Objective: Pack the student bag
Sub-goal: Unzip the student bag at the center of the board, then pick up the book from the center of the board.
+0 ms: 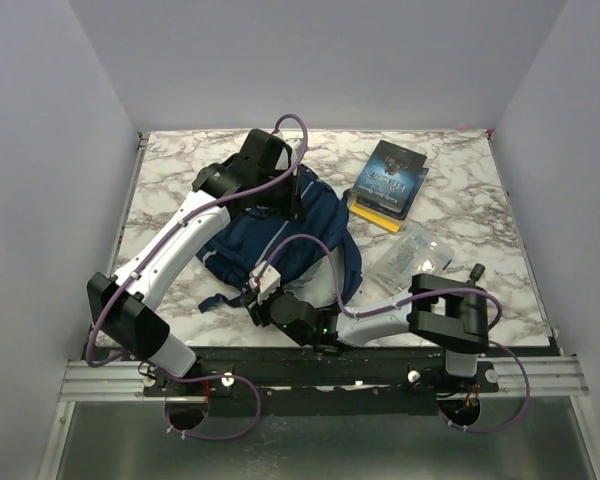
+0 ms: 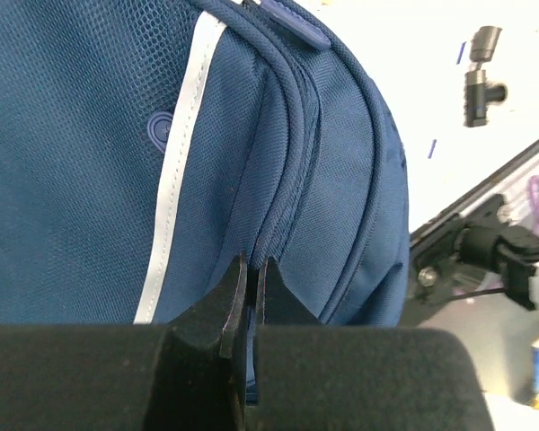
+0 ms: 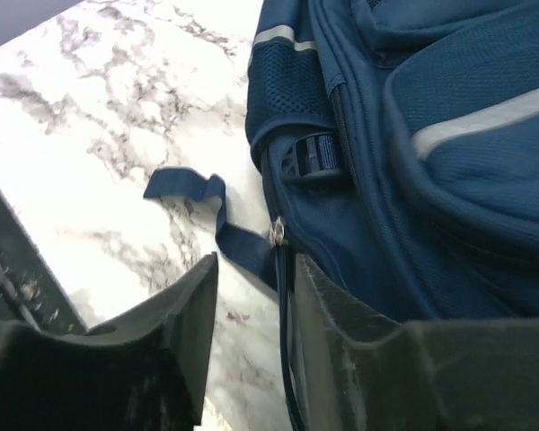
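Note:
The student bag [image 1: 300, 240] is a navy backpack lying in the middle of the marble table. My left gripper [image 1: 288, 195] is over its middle. In the left wrist view the left gripper [image 2: 251, 262] is shut on a fold of the bag [image 2: 341, 180] along the zip seam, beside a pale grey stripe [image 2: 175, 171]. My right gripper [image 1: 262, 288] is at the bag's near left corner. In the right wrist view the right gripper [image 3: 251, 260] is open. A metal zip slider [image 3: 276, 235] and its dark cord lie against the right finger's inner face. A loose strap [image 3: 193, 193] lies on the table.
Two dark books [image 1: 388, 178] lie at the back right on something yellow [image 1: 375, 215]. A clear plastic pouch [image 1: 410, 255] lies to the right of the bag. A small black object [image 2: 481, 76] stands on the table. White walls enclose three sides.

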Robot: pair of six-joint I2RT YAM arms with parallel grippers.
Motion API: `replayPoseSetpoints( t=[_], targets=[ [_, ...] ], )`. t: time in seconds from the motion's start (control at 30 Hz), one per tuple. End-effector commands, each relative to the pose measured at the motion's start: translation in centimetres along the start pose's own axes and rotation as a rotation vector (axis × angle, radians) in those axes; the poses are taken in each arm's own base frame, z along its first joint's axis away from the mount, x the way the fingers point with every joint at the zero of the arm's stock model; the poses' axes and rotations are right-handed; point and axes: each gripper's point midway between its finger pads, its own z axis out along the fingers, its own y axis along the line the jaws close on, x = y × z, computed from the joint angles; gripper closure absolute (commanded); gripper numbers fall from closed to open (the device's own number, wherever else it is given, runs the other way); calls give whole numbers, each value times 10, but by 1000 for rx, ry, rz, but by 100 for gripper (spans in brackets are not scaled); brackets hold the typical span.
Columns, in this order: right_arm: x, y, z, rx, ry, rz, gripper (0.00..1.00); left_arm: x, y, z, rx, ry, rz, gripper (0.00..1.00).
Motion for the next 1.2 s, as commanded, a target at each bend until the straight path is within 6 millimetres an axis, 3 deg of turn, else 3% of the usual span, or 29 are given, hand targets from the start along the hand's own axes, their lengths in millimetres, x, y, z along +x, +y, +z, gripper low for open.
replayPoseSetpoints(
  t=[0.0, 0.13, 0.3, 0.47, 0.57, 0.67, 0.9, 1.0, 1.1, 1.17],
  targets=[
    [-27, 11, -38, -140, 24, 40, 52, -11, 19, -25, -75, -139, 216, 100],
    [-31, -11, -80, -122, 121, 60, 45, -6, 43, -25, -157, -172, 345, 100],
    [-48, -42, -123, -88, 99, 75, 39, 1, 46, -27, -122, -238, 462, 100],
    [-77, -86, -141, 52, 17, 123, 26, 23, 47, -22, -62, -264, 541, 100],
    [-95, -128, -138, 148, -8, 214, 25, 30, 48, -20, -53, -229, 548, 100],
    [-105, -185, -135, 274, -46, 311, 22, 35, 49, -20, -57, -206, 545, 100],
    [-98, -306, -132, 530, -66, 563, 16, 40, 58, -15, -92, -167, 540, 100],
    [-96, -332, -121, 587, -126, 665, 7, 41, 61, -13, -114, -150, 533, 100],
    [-104, -336, -93, 547, -120, 642, 5, 45, 59, -7, -104, -121, 528, 100],
    [-98, -342, -72, 555, -43, 582, 5, 48, 59, -4, -107, -102, 531, 100]
  ],
)
